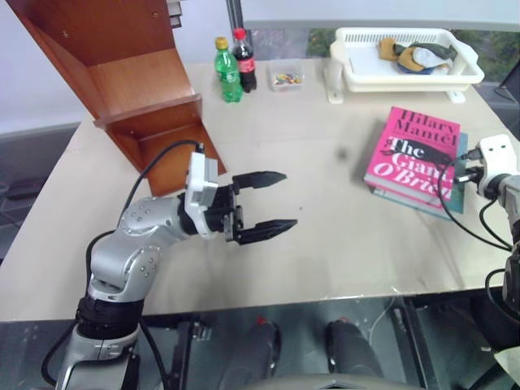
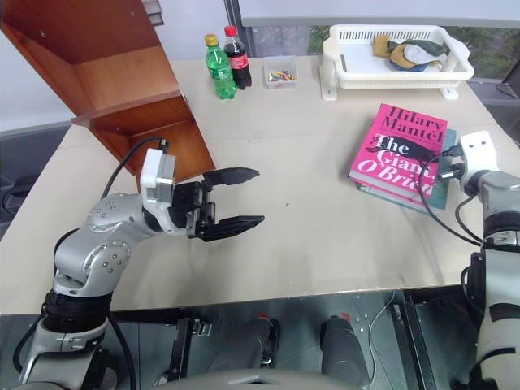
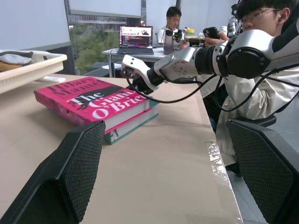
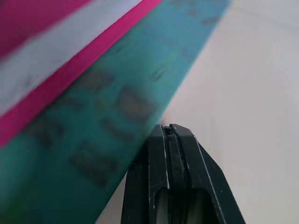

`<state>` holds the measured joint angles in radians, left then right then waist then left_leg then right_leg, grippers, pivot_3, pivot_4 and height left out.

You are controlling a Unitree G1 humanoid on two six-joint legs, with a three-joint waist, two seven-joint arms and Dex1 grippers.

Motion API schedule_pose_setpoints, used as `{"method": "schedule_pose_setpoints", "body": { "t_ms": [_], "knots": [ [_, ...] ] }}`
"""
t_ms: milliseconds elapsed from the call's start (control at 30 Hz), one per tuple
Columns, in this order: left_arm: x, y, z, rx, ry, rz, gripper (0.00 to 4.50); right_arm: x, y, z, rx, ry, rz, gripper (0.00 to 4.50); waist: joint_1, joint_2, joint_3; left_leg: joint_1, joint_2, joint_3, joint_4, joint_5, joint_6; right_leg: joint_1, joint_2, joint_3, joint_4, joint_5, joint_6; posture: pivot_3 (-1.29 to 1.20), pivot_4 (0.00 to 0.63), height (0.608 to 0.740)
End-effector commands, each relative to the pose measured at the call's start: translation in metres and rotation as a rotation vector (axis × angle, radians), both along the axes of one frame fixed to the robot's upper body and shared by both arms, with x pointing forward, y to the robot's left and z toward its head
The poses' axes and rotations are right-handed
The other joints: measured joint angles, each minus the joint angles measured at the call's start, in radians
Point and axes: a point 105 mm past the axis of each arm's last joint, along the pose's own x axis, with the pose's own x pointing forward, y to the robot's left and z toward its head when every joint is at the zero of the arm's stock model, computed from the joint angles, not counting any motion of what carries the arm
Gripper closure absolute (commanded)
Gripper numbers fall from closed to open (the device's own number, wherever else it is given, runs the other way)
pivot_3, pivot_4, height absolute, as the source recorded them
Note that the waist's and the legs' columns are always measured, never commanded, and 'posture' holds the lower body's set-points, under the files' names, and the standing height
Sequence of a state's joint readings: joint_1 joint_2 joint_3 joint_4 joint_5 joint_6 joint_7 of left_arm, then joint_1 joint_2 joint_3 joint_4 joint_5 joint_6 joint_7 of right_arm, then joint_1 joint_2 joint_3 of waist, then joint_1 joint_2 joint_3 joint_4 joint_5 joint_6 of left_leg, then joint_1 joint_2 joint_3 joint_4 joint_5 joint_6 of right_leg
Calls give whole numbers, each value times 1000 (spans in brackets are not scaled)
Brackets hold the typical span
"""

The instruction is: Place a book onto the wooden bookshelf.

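The left gripper (image 1: 268, 205) hangs above the near part of the beige table (image 1: 325, 244), its two black fingers spread wide and holding nothing, pointing across toward the robot's right. Farther along, at the table's right edge, the right gripper (image 4: 170, 133) has its fingers pressed together and empty, its tip at the edge of the teal book (image 4: 93, 140). On that teal book lies the pink book (image 1: 414, 150), flat, cover up. At the far left stands the wooden bookshelf (image 1: 122, 81); beyond, two bottles (image 1: 234, 69), a small clear box (image 1: 285, 78) and a white basket (image 1: 406, 69).
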<state>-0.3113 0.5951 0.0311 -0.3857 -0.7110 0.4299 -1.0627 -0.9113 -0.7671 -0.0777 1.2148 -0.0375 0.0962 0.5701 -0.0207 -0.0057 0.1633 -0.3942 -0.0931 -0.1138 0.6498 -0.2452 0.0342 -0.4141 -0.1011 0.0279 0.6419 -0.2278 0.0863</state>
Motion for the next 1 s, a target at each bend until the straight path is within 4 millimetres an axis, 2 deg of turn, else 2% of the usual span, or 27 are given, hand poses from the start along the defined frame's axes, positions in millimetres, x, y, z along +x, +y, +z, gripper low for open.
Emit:
{"method": "schedule_pose_setpoints", "body": {
  "t_ms": [33,333,600,733,867,967,1000],
  "knots": [
    [-7,0,10,-10,-50,-4,0,6,15,13,-29,-44,118,4442,-2,0,0,0,0,0,0,0,0,0,0,0,0,0,0,0,150,740],
    [-5,1,10,-10,-50,5,0,10,56,12,28,-102,356,4442,-22,0,0,0,0,0,0,0,0,0,0,0,0,0,0,0,150,740],
    [-5,2,9,-8,-47,8,0,1,85,7,100,-113,525,4442,-20,0,0,0,0,-1,0,0,0,0,0,0,1,0,0,0,150,740],
    [-5,3,8,-7,-44,22,0,-7,74,1,85,-54,443,4442,-19,0,0,0,0,-1,0,0,0,0,0,0,1,0,0,0,150,740],
    [-4,6,6,-5,-39,38,0,-22,71,10,149,-46,363,4442,-10,0,0,0,0,-2,1,0,0,0,0,0,1,0,0,0,150,740],
    [-3,6,5,-7,-34,46,0,-39,74,19,212,-55,297,3751,4,1,0,0,0,-3,1,0,0,-1,0,0,1,0,0,0,150,740],
    [-3,6,5,-7,-33,47,0,-46,80,22,251,-56,288,3343,6,1,0,0,0,-3,1,0,0,-1,0,0,1,0,0,0,150,740]
  ]
}}
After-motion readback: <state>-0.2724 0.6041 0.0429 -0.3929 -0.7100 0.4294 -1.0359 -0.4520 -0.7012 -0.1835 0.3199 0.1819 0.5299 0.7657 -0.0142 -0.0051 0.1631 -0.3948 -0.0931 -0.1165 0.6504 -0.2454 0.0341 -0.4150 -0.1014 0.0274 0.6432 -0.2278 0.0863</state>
